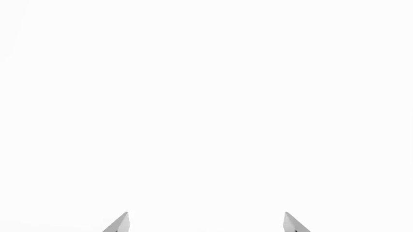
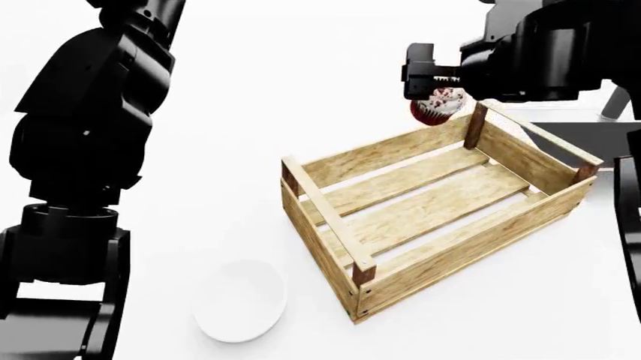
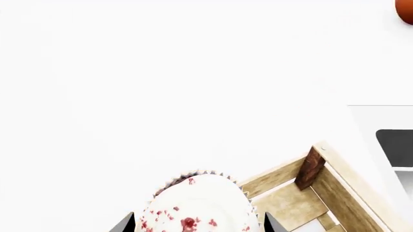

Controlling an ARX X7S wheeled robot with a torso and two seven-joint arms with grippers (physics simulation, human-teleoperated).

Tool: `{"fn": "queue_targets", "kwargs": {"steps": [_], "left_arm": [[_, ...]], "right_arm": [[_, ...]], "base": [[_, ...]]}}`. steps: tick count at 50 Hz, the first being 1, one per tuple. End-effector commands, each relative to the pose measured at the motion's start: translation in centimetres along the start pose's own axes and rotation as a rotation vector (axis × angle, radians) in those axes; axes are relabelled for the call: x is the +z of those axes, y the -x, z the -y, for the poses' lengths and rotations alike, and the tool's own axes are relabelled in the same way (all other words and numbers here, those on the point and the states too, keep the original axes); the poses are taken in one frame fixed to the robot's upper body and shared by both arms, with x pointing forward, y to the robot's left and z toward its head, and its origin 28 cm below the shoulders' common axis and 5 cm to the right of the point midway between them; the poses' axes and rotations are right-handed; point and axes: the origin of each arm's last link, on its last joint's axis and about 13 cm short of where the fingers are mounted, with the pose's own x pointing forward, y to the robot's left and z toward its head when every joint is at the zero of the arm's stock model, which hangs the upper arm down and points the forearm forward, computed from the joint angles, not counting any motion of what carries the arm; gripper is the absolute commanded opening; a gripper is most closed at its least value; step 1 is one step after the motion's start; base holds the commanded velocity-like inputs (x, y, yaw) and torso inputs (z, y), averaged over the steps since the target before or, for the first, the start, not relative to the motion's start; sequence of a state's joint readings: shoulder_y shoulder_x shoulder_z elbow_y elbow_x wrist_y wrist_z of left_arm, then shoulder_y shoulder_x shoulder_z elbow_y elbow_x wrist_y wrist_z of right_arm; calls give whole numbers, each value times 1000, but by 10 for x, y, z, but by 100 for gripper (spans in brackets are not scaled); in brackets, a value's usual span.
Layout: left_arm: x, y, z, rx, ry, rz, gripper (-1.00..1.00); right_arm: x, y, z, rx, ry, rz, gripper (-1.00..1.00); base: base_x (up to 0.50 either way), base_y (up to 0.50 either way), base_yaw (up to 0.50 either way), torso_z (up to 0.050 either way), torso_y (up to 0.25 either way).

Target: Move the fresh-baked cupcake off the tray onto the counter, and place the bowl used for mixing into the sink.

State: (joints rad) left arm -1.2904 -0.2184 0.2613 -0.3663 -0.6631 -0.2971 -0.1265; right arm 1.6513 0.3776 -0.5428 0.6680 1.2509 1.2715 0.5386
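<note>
Head view shows the right gripper point(image 2: 433, 88) holding the cupcake point(image 2: 437, 106) in the air just beyond the far corner of the wooden tray point(image 2: 421, 225), its fingers closed on the cupcake from either side. The cupcake's dark red wrapper hangs just below the black fingers point(image 2: 425, 77), close to the tray's far corner post and outside its rim. In the right wrist view the white frosting with red sprinkles point(image 3: 197, 205) fills the space between the two fingertips, with the tray's corner post beside it and white tabletop point(image 3: 161, 87) beyond. The tray stands empty on the tabletop. The white bowl point(image 2: 239, 301) sits on the tabletop near the tray's near-left corner, apart from it. The left gripper point(image 1: 206, 223) has its fingers spread wide, nothing between them, over plain white tabletop. A corner of the sink point(image 3: 395, 145) shows just past the tray's far side.
</note>
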Motion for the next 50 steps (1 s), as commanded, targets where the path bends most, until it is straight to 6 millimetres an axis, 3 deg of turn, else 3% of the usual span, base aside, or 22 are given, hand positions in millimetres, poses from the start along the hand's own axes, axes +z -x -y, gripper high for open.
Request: {"fn": "queue_targets", "kwargs": {"steps": [1, 24, 50], "left_arm": [[0, -1, 0, -1, -3, 1, 100], [0, 0, 0, 2, -1, 2, 100], [-1, -1, 1, -4, 1, 1, 100]], "right_arm": [[4, 2, 1, 2, -2, 24, -100], [2, -1, 1, -3, 19, 27, -100], [0, -3, -1, 14, 17, 22, -100]], "base": [[0, 0, 0, 0, 0], [0, 7, 0, 0, 0], [0, 456, 0, 0, 0]]}}
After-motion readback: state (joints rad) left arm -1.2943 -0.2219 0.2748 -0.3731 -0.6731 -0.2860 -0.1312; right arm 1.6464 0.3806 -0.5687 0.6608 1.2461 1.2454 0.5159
